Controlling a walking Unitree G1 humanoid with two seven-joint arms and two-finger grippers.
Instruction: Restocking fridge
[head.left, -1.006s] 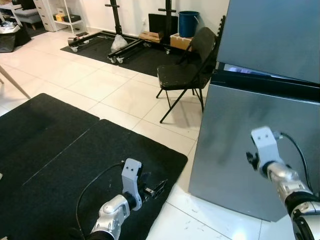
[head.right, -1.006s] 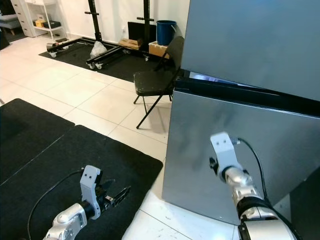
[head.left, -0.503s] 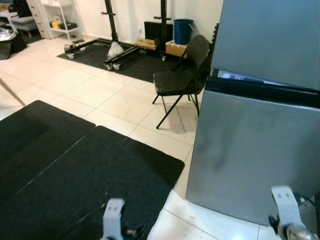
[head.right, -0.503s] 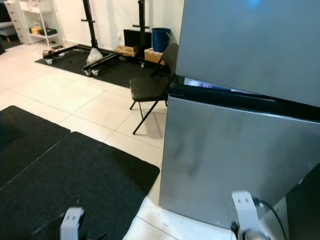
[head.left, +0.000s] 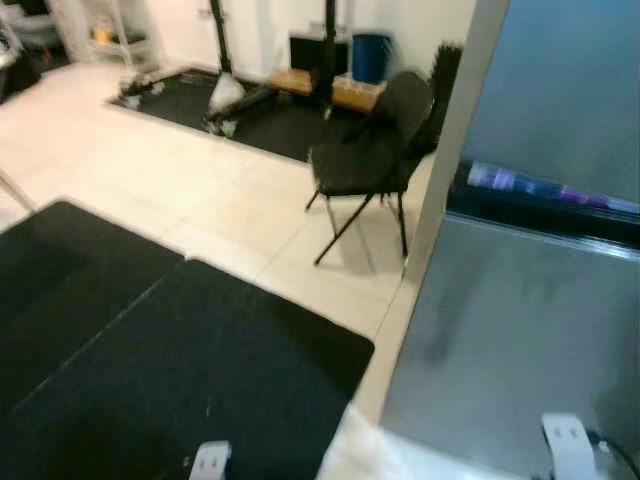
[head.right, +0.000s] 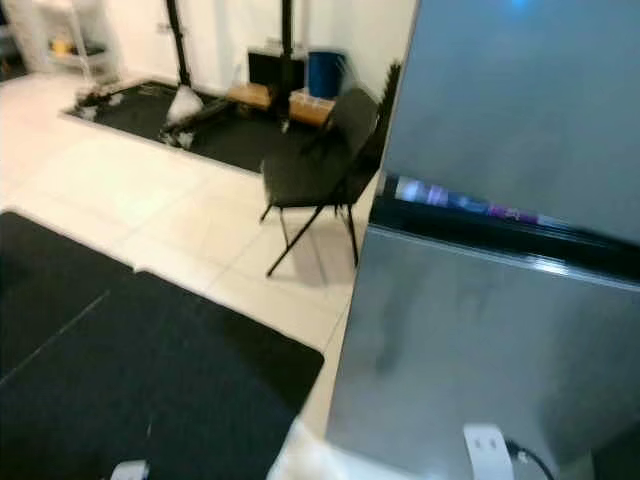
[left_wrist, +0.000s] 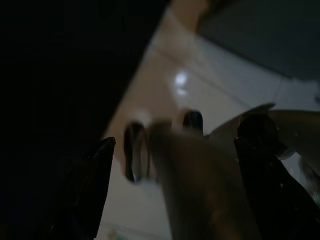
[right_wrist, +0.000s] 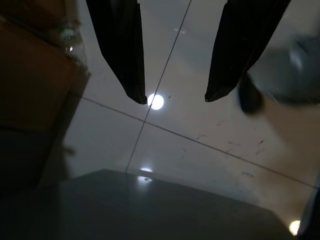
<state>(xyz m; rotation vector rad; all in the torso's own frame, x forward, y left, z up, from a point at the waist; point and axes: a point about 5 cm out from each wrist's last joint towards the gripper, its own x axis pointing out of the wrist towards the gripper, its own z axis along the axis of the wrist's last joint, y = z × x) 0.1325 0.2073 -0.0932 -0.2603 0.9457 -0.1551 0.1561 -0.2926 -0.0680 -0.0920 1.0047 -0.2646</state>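
Grey fridge (head.left: 530, 330) fills right half of the head view, blurred.
Black folding chair (head.left: 372, 160) upper centre, black mat (head.left: 170, 370) lower left. Left gripper (left_wrist: 172, 165) and right gripper (right_wrist: 175, 97) both hang over tile, fingers apart, holding nothing.

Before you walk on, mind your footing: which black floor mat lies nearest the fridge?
The mat directly ahead; its corner nearly reaches the fridge, while the other mat lies further left.
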